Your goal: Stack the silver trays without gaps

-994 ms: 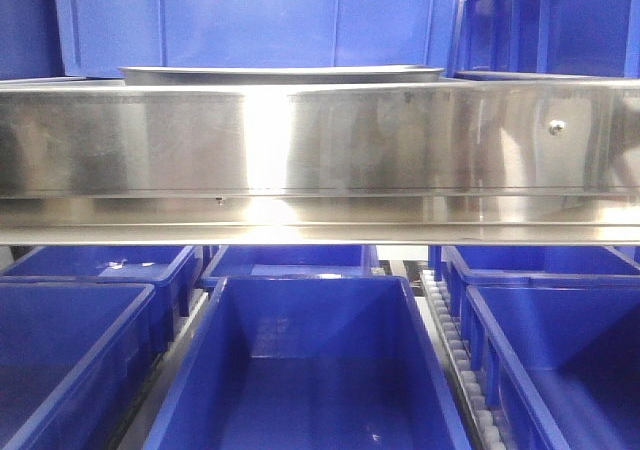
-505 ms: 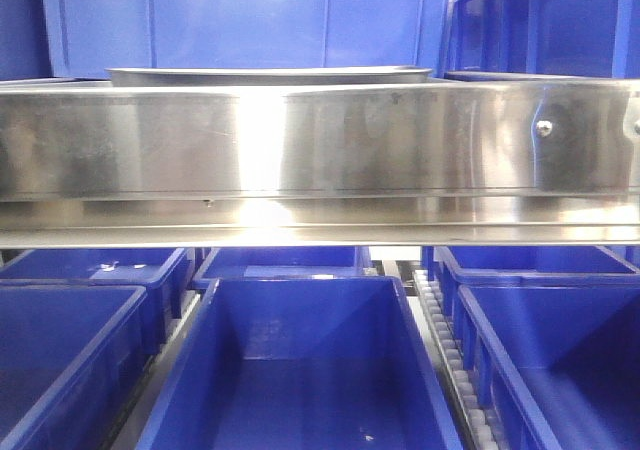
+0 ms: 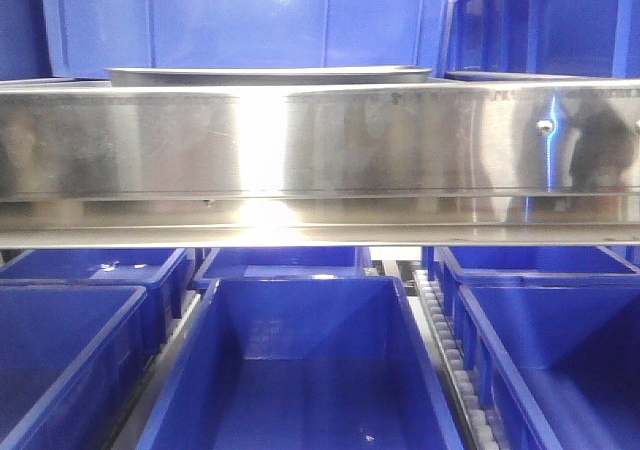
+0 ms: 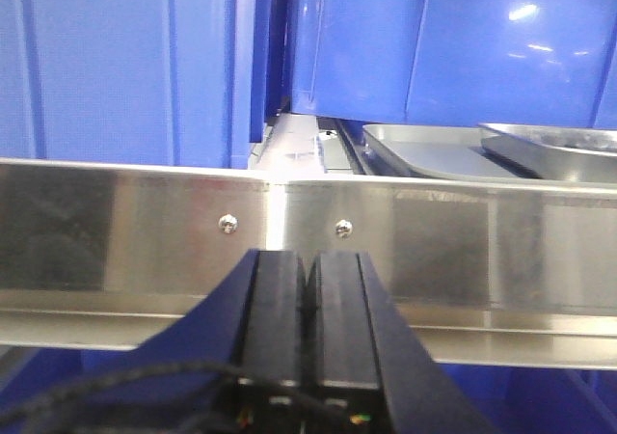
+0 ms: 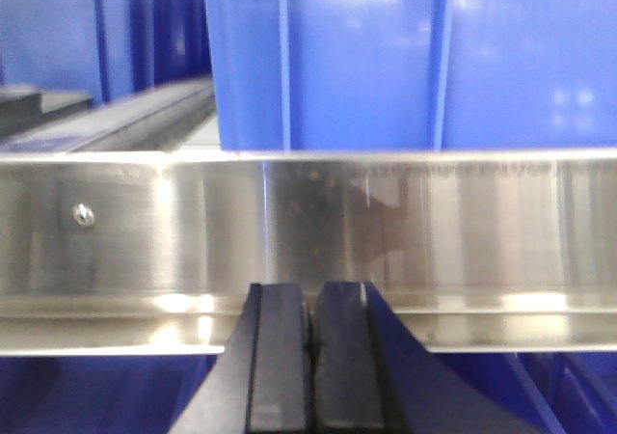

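A silver tray (image 3: 270, 74) lies on the upper shelf behind the steel shelf rail (image 3: 320, 150); only its thin rim shows over the rail. In the left wrist view two silver trays show at the right: a flat one (image 4: 424, 154) and a second (image 4: 559, 149) overlapping its right part. My left gripper (image 4: 310, 260) is shut and empty, just in front of the rail and below its top edge. My right gripper (image 5: 310, 294) is shut and empty, in front of the rail (image 5: 308, 231). Part of a tray shows at the left edge of the right wrist view.
Large blue bins (image 3: 250, 20) stand on the upper shelf behind the trays. Several open blue bins (image 3: 310, 370) sit on the lower level, with a roller track (image 3: 450, 360) between them. The rail spans the full width in every view.
The front view shifted slightly right between the first two frames, then held still. A dark reflection has appeared on the right part of the rail.
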`<state>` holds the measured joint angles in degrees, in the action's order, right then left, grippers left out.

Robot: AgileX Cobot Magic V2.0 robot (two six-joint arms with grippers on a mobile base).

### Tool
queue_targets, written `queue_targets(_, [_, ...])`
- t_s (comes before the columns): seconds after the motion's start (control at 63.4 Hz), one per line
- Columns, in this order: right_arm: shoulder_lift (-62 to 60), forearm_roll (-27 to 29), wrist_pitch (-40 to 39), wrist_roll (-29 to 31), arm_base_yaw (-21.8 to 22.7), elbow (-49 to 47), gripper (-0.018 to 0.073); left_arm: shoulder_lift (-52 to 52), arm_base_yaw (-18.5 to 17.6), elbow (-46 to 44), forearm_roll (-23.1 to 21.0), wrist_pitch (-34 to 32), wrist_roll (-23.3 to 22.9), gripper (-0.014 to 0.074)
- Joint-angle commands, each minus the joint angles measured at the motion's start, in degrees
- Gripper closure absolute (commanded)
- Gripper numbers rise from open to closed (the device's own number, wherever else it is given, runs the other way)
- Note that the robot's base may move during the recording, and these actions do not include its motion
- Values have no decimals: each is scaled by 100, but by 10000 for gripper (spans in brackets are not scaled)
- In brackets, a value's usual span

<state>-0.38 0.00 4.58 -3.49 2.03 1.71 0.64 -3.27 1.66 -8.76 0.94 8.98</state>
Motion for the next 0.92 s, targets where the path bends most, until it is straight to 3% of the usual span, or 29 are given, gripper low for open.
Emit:
queue_targets(0.0, [-125,-46,-572,54,35,-2,509,217,11,-21,-51,-511,15,645])
queue_targets(0.899, [-131,-46,-505,54,35,-2,509,195,11,-21,-51,-511,15,645])
